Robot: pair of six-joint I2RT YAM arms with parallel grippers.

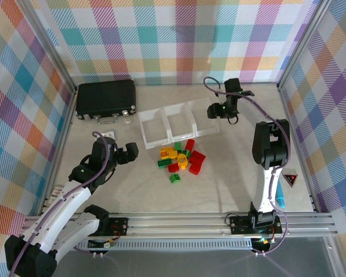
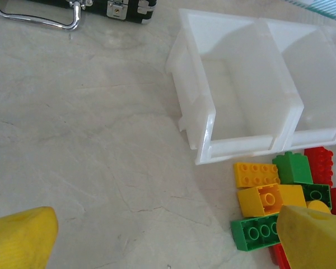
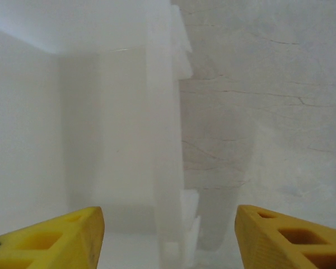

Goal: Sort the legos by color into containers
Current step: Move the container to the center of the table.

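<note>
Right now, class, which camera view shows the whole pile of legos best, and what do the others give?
Top external: the whole pile of legos lies unobstructed before the containers. The left wrist view gives part closer, cut off by the frame and the left gripper's fingertip.

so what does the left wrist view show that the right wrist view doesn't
Left wrist, not right wrist: the legos, red, green and yellow, heaped next to the containers, plus the black case with its metal handle. Right wrist, not left: a close look at one container wall, seen between the fingers of the closing right gripper. Shared: white containers, pale table, yellow fingers at the bottom corners.
</note>
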